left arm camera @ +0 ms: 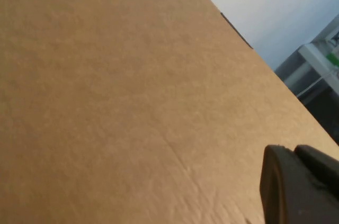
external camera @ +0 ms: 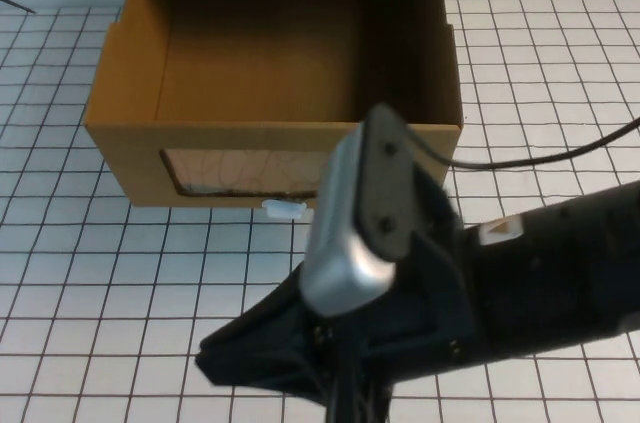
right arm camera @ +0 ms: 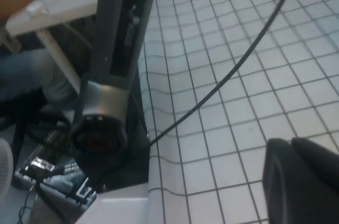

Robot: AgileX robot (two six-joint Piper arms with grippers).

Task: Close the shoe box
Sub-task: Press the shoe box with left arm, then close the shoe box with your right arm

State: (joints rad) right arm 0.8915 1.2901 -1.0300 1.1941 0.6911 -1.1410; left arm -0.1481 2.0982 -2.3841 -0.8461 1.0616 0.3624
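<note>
The shoe box [external camera: 270,63] is brown cardboard and stands at the back middle of the table. Its lid stands open at the back and it looks empty inside. The front has a clear window [external camera: 240,173] with a small white pull tab [external camera: 283,208] just below it. My right gripper [external camera: 225,358] is in front of the box, near the front edge of the table, with its silver wrist camera [external camera: 355,218] overlapping the box's front right corner. Its fingers are shut and empty over the grid table [right arm camera: 288,142]. My left gripper [left arm camera: 291,150] is shut, close against a cardboard face [left arm camera: 116,86]. It is out of the high view.
The table [external camera: 70,273] is white with a black grid. A black cable [external camera: 540,153] runs across it from the box's right side to the right edge; it also shows in the right wrist view [right arm camera: 228,73]. A grey stand [right arm camera: 116,49] and a seated person are beyond the table's edge.
</note>
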